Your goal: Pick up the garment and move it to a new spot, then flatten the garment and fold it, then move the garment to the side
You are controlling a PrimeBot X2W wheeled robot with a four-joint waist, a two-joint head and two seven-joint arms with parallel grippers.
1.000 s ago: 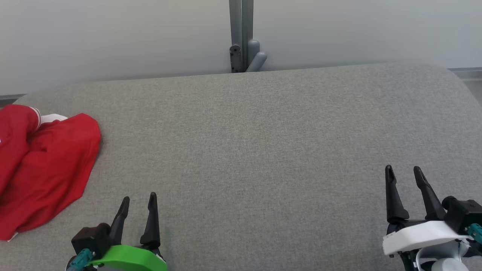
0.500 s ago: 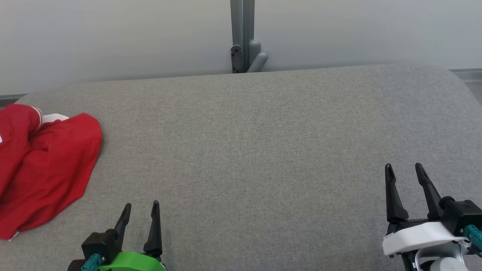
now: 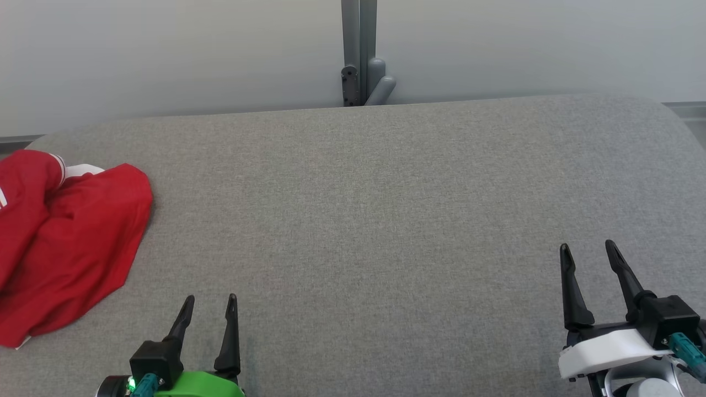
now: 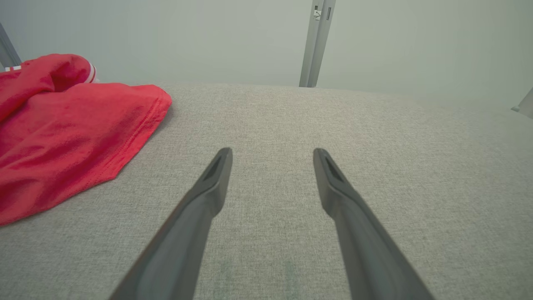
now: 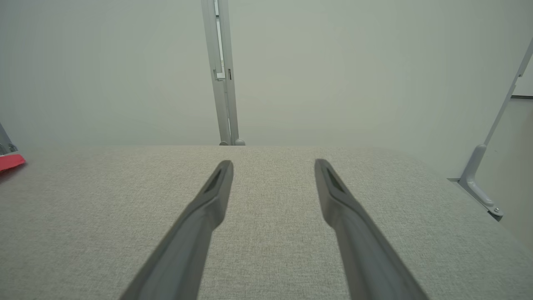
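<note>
Nearest to us, our left hand (image 3: 211,298) sits over the near part of the grey cloth worktop (image 3: 358,193). Its two dark fingers (image 3: 229,336) point away from us and stand wide apart, with nothing between them. Our right hand (image 3: 586,245) is well off to the right of the left one and reaches a little further forward. Its jaws are spread wide too and hold nothing. In each wrist view the grey weave of the worktop shows between the spread fingers. The fingertips do not touch the cloth but hang clear above it.

Ahead of the left hand and to its left lies the red garment (image 3: 66,242), crumpled in soft folds on the worktop. It is near that hand but apart from it. Its stitched hem faces the left hand, and a white-striped trim (image 3: 59,165) shows at its far side. From the right hand the garment is well apart, far over to the left. The right wrist view catches a small red corner of it at its left edge.

Beyond both hands the bare worktop runs on to a rounded far edge. Behind that edge a grey upright post (image 3: 358,49) stands ahead, between the lines of the two hands, against a pale wall (image 3: 165,55). To the right of the right hand, past the worktop's side, a slanted grey bracket (image 5: 479,183) rises.
</note>
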